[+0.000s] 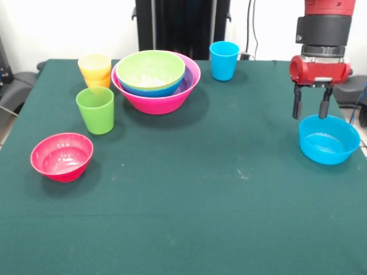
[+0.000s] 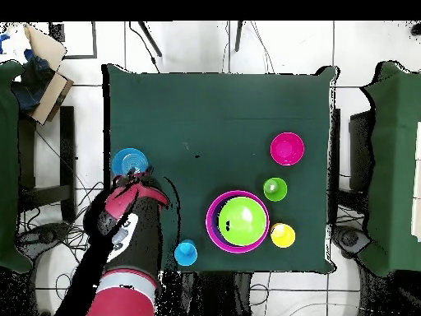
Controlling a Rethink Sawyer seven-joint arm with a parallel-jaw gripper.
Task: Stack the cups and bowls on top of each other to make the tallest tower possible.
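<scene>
1. Nearest the lens, lower left of the front view: small glossy red-pink plastic bowl [image 1: 62, 156], upright, alone.
2. Right edge: gripper [image 1: 312, 109] with fingers apart, straddling the far rim of the small light blue plastic bowl [image 1: 328, 139].
3. Tower [image 1: 156, 80], upper centre: nested bowls inside the large pink one.
4. Risk: thin rim pinch; bowl may tilt, slip or skid off the table [image 1: 200, 200] edge.

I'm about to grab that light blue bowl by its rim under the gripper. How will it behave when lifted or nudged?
The light blue bowl looks like glossy plastic, so probably stiff, light and somewhat slippery between the open gripper fingers. It sits upright on the green cloth, so a nudge would likely slide it rather than roll it. Gripped at one rim, it may tilt.
</scene>
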